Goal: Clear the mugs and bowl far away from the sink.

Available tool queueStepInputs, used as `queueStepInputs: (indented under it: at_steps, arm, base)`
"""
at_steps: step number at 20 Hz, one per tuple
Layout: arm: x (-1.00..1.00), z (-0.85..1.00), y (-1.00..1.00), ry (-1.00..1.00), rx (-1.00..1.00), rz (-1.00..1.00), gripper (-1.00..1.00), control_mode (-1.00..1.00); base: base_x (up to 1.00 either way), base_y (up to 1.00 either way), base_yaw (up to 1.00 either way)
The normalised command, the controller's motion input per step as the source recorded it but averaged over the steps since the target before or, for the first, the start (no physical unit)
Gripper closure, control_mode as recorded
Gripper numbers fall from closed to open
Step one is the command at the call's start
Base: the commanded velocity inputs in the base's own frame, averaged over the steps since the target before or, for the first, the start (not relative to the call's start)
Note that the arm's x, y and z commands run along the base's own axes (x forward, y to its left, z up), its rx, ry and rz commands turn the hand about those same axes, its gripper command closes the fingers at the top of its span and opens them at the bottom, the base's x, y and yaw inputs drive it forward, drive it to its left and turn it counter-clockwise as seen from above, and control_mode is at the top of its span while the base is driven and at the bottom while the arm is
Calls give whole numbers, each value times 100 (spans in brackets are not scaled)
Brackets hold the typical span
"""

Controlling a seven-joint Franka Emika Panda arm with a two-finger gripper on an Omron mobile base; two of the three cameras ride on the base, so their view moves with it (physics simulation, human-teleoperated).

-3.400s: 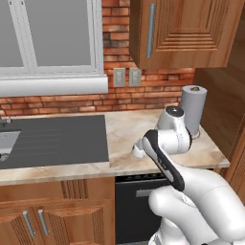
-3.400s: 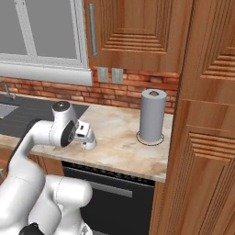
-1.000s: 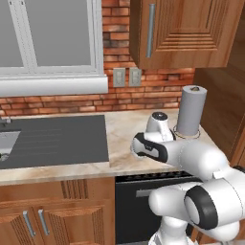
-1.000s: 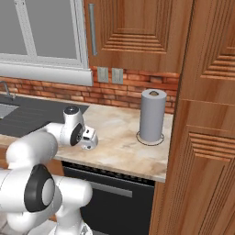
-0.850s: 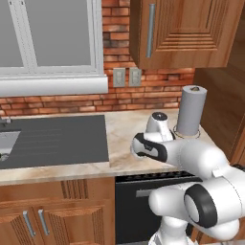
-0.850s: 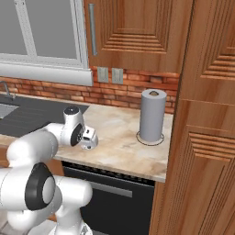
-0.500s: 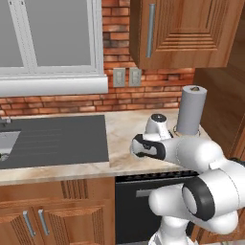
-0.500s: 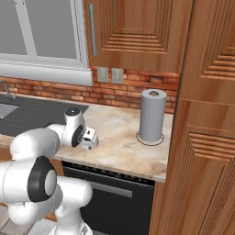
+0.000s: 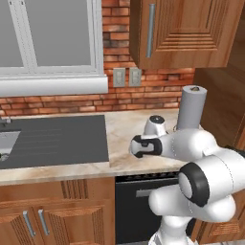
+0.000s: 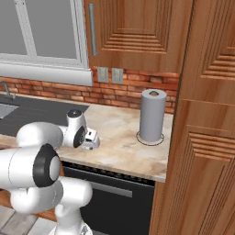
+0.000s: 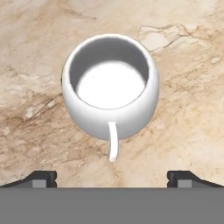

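On the marble counter (image 11: pixel 188 109), a white mug (image 11: pixel 110 86) apparently stands unobstructed.

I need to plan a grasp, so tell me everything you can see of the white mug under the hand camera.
The white mug is squat and rounded, glossy like glazed ceramic, plain white inside and out. It stands upright and empty on the beige marbled counter, mouth toward the camera. A thin white handle juts from its side toward the gripper. The gripper's dark fingertips stand wide open, clear of the mug. Nothing but the counter touches it.
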Motion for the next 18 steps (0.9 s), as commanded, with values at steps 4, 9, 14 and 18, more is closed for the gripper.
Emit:
queueStepInputs:
  at_steps: [4, 9, 14, 18]
  arm:
    - [21, -10, 0, 0, 0, 0, -100, -100]
    - [9, -12, 0, 0, 0, 0, -100, -100]
    - [0, -23, 0, 1, 1, 0, -100, -100]
    - [5, -20, 0, 0, 0, 0, -100, -100]
  base:
    - [0, 0, 0]
    - [0, 0, 0]
    - [0, 0, 0]
    - [0, 0, 0]
